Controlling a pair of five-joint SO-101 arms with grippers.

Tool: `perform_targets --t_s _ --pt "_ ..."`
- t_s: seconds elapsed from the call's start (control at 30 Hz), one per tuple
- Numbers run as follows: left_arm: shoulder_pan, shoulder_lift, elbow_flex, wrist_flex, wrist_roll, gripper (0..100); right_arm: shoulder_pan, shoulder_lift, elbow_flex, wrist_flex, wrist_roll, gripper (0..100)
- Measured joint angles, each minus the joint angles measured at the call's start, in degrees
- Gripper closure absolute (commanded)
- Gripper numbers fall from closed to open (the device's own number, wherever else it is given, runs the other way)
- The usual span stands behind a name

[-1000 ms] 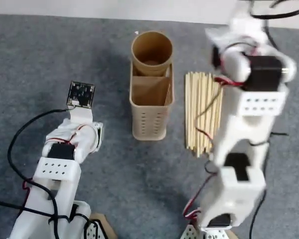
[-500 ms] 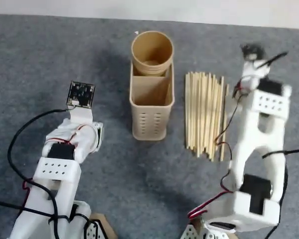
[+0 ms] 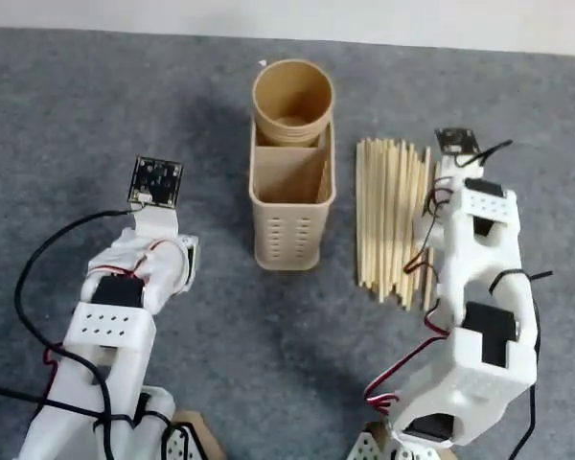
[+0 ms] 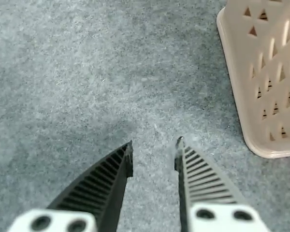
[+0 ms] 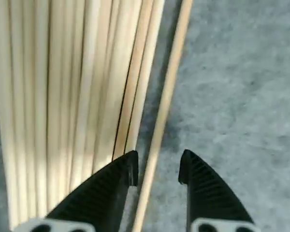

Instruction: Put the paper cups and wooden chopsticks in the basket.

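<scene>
A tan basket (image 3: 287,230) stands at the table's middle, and a paper cup (image 3: 292,96) sits upright in its far compartment. Wooden chopsticks (image 3: 391,220) lie in a flat pile to the basket's right. My right arm (image 3: 474,240) is over the pile's right edge. My right gripper (image 5: 158,162) is open, its fingertips on either side of one loose chopstick (image 5: 165,106) beside the pile (image 5: 72,96). My left gripper (image 4: 154,150) is open and empty above bare carpet, with the basket's wall (image 4: 266,72) off to one side.
Grey carpet covers the table. The left arm (image 3: 134,278) rests to the basket's left with cables trailing behind it. Red and black wires from the right arm hang over the chopsticks' near right end (image 3: 420,264).
The right arm has drawn back from the far right and come down low over the chopsticks' right edge. The left arm has not moved.
</scene>
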Motion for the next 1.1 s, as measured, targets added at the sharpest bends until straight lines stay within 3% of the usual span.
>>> perform_targets --t_s 0.27,0.47,0.7,1.1 --pt "0.0 0.0 0.0 0.0 0.0 83 -2.2 0.3 0.2 -0.4 -0.7 76.4" --pt "0.0 0.0 0.0 0.0 0.0 83 -2.4 0.4 0.4 -0.4 -0.7 76.5" --pt "0.0 0.0 0.0 0.0 0.0 83 -2.6 0.4 0.4 -0.4 -0.8 91.8" --pt "0.0 0.0 0.1 0.0 0.0 83 -2.2 3.2 -0.5 -0.4 -0.9 91.1"
